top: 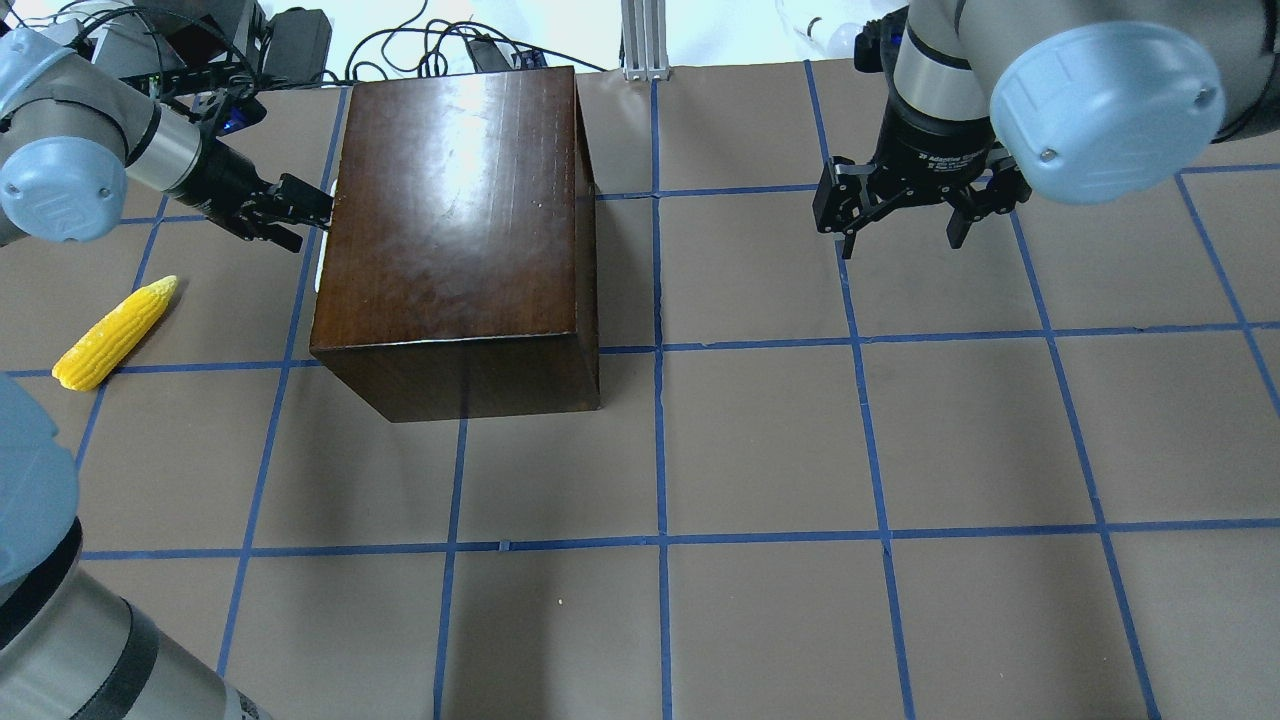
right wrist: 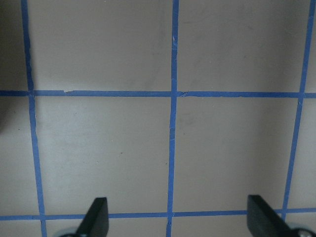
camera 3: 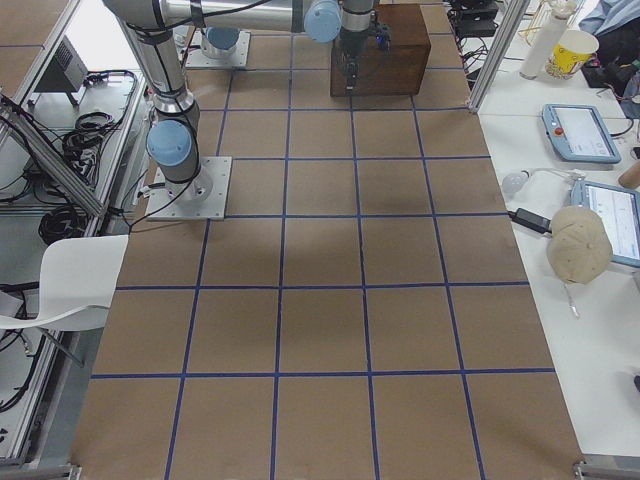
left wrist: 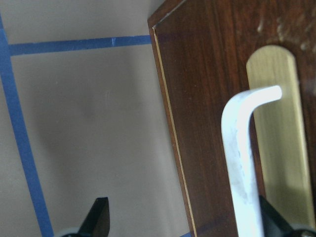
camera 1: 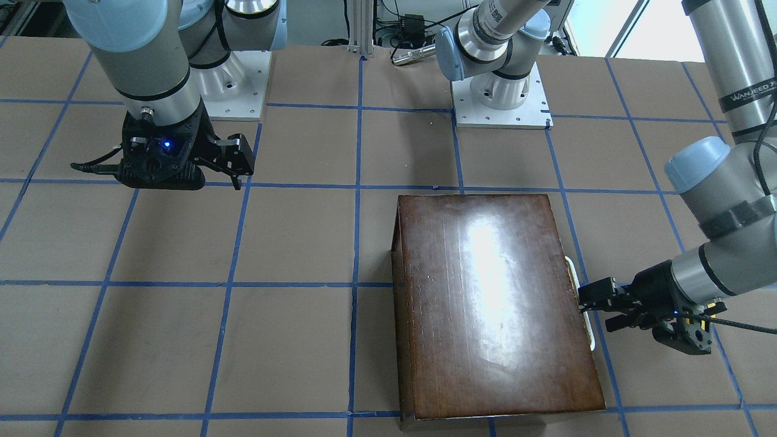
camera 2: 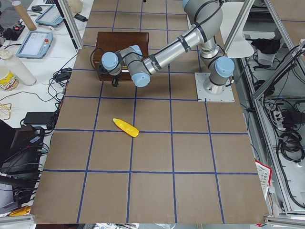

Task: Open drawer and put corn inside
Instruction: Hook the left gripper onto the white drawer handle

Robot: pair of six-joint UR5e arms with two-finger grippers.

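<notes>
Box (top: 450,220): glossy dark red-brown wood, faint lengthwise grain, a white glare patch on top.
Drawer (left wrist: 212,123): the same dark red-brown on its front, with a thin pale line along the edge.
Handle (left wrist: 244,163): white, flecked with grey scuffs.
Plate (left wrist: 281,148): dull brass yellow.
Corn (top: 115,333): bright yellow with bumpy kernel rows (paler toward the tip).
Surface (top: 800,450): flat tan-brown, gridded with blue tape lines.
Left end effector (top: 310,222): black.
Right end effector (top: 900,245): black.
Arms (top: 1100,100): silver-grey tubes, pale blue joint caps, black bands.
</notes>
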